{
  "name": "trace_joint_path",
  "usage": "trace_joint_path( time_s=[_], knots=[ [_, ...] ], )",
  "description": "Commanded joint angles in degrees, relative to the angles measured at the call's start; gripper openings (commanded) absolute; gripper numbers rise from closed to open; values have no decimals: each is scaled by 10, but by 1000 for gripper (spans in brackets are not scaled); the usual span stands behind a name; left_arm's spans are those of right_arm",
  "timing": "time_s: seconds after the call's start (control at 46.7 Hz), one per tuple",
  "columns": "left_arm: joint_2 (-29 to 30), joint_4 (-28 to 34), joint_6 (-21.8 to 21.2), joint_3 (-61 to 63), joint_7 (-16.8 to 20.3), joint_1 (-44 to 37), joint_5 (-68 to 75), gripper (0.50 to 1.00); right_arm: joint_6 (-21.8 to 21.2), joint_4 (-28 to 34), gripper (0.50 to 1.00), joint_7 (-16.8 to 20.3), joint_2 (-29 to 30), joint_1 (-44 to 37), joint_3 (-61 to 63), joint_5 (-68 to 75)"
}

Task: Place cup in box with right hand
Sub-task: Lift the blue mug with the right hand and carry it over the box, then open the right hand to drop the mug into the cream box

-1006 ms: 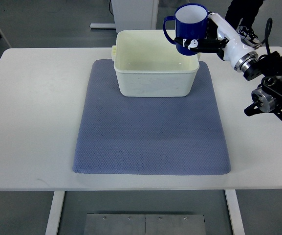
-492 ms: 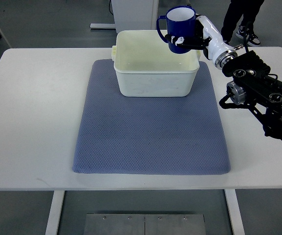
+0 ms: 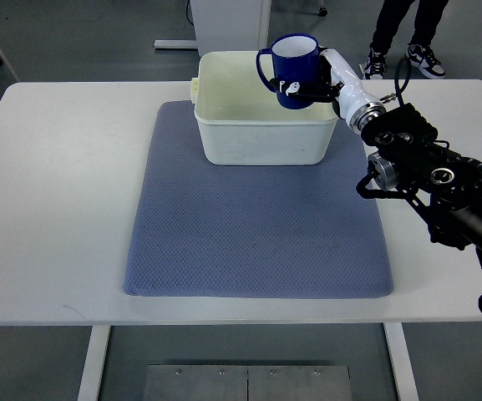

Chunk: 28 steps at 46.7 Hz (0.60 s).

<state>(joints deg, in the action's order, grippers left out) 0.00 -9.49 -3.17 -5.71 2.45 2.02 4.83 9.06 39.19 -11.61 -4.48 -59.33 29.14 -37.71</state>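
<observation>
Over the box's (image 3: 261, 125) far right corner, the right hand (image 3: 314, 80) grips the blue cup (image 3: 293, 68) upright, fingers wrapped around its side, handle pointing away from the arm. The cup sits above the box's rim, partly over its inside. Under the box lies a grey mat (image 3: 257, 225) on the white table (image 3: 57, 209). Beyond the box, a person's shoes (image 3: 399, 58) stand on the floor.

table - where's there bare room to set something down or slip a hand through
Most of the grey mat is bare in front of the cream box. The white table is open left of the mat. It is crowded at the box's right rear, where the right hand holds the blue cup over the box, and right of the mat under the arm.
</observation>
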Motion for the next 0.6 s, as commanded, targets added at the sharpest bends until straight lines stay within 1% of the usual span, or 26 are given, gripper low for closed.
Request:
trace_joint_path(
  time_s=[0.0, 0.15, 0.171, 0.214, 0.235, 0.278, 0.3, 0.321, 0.385, 0.471, 0.578],
  knots=[
    [0, 0, 0, 0, 0, 0, 0, 1000, 0, 0, 500, -1, 0, 0, 0, 0],
    [0, 0, 0, 0, 0, 0, 0, 1000, 0, 0, 500, -10, 0, 1, 1, 0],
    [0, 0, 0, 0, 0, 0, 0, 1000, 0, 0, 541, -10, 0, 1, 1, 0],
    [0, 0, 0, 0, 0, 0, 0, 1000, 0, 1, 656, -10, 0, 0, 2, 0],
    [0, 0, 0, 0, 0, 0, 0, 1000, 0, 1, 702, -10, 0, 0, 1, 0],
    [0, 0, 0, 0, 0, 0, 0, 1000, 0, 3, 780, -10, 0, 1, 1, 0],
    [0, 0, 0, 0, 0, 0, 0, 1000, 0, 3, 803, -10, 0, 1, 1, 0],
    [0, 0, 0, 0, 0, 0, 0, 1000, 0, 3, 820, -11, 0, 1, 1, 0],
    [0, 0, 0, 0, 0, 0, 0, 1000, 0, 4, 843, -11, 0, 1, 1, 0],
    [0, 0, 0, 0, 0, 0, 0, 1000, 0, 5, 893, -11, 0, 4, 1, 1],
    [0, 0, 0, 0, 0, 0, 0, 1000, 0, 6, 918, -14, 0, 8, 1, 1]
  ],
)
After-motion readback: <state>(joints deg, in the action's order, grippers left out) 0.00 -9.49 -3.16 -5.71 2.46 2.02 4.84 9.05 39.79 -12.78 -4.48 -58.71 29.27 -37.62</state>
